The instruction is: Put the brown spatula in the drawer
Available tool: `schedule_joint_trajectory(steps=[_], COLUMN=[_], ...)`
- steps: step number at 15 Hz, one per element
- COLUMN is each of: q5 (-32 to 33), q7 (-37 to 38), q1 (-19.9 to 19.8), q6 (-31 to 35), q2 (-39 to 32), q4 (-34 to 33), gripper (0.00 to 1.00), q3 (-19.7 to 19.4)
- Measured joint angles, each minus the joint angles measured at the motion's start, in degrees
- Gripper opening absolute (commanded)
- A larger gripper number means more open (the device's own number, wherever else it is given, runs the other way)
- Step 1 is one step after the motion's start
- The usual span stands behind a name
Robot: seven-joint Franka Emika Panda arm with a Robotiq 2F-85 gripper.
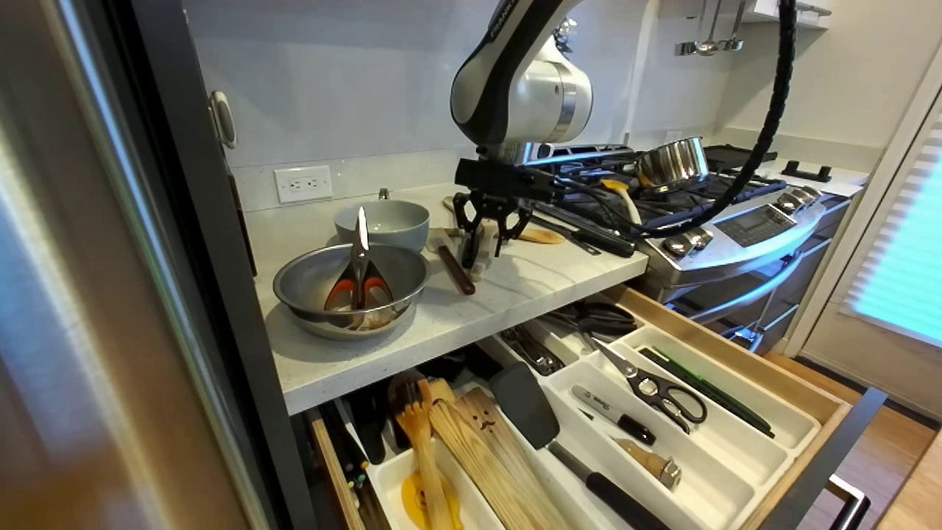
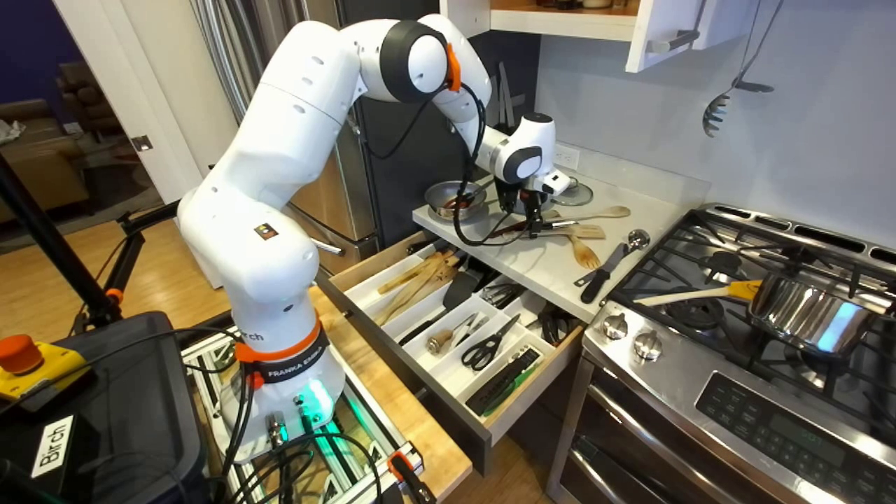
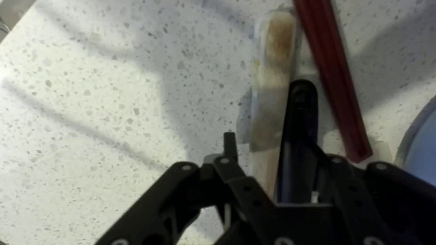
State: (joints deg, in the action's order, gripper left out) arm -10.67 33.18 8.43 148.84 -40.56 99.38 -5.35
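Plain pale wall [image 1: 309, 88], light wood floor [image 2: 175, 280], steel stove [image 2: 661, 385]. There's a brown couch [image 2: 45, 168] out past the white door frame [image 2: 122, 91], and that pleated shade [image 1: 901, 265] is glowing kinda blue.

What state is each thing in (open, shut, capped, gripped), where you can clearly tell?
Drawer: pulled open
Claw: open
Pale handle: on the counter, not gripped
Orange-handled scissors: shut, tips up in the bowl
Black-handled scissors: shut
Marker: capped
Cabinet: open
Oven: shut
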Motion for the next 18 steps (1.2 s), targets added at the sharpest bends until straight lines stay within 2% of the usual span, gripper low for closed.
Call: schedule_joint_trajectory(steps=[1,3,4,6,11,14,15,16,18], q5=[0.04,0.07,0.15,0.23,0.66,1.33,1.50,1.88,3.18], q7=[0.44,1.09,1.53,2.02,1.96,1.64,1.64,1.72,2.55], q1=[0.10,0.14,0.14,0.14,-0.16,-0.30,-0.33,-0.33,-0.22], q6=[-0.96,-3.07,-4.09,-5.89,-7.64,-8.23,-8.82,-10.12,-13.86], q2=[-0.45,-0.89,-1.08,-1.34,-1.69,-2.20,-2.40,-2.57,-2.92], q4=[-0.81,-2.33,-3.00,-3.90,-4.40,-4.39,-4.45,-4.48,-4.48], gripper=[0.12,0.10,0.29,0.52,0.89,0.96,0.95,0.94,0.99], q3=[-0.15,-0.28,-0.38,-0.57,-0.84,-1.05,-1.19,-1.45,-2.33])
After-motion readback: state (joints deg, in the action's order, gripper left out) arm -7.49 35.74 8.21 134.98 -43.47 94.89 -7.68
